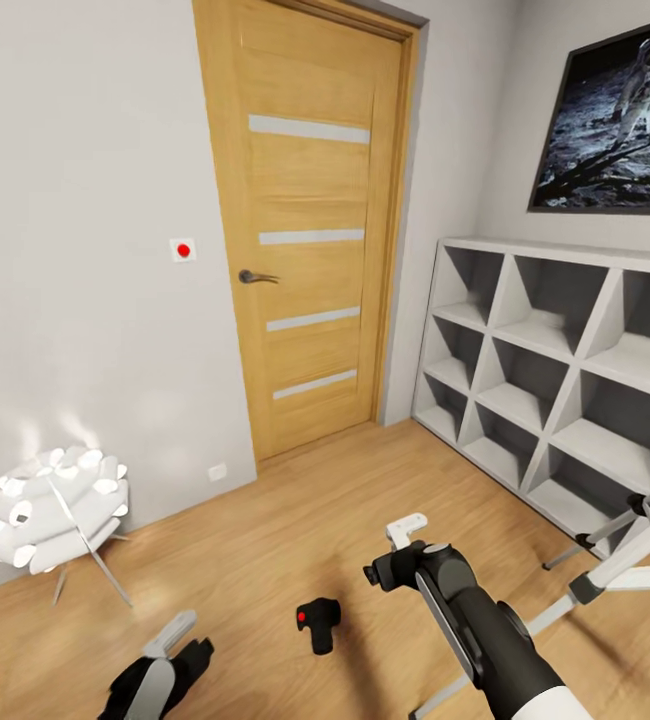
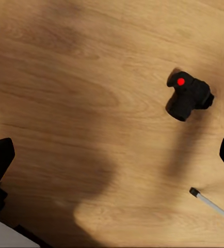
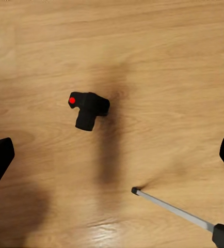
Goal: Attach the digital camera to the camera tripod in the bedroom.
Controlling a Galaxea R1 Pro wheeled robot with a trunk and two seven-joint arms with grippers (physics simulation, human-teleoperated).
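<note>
The camera [image 1: 318, 624] lies on the wood floor [image 1: 295, 520] between the two arms, red dot up, apart from everything. The left hand [image 1: 180, 640] and the right hand [image 1: 400, 545] hover above the floor, each with fingers spread and holding nothing. The tripod [image 1: 615, 560] stands by the white shelving [image 1: 565, 360], one leg tip near the camera [image 3: 89, 109].

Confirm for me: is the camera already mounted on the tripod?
No, the camera lies on the wood floor between the two arms, apart from the tripod whose legs stand to the right.
</note>
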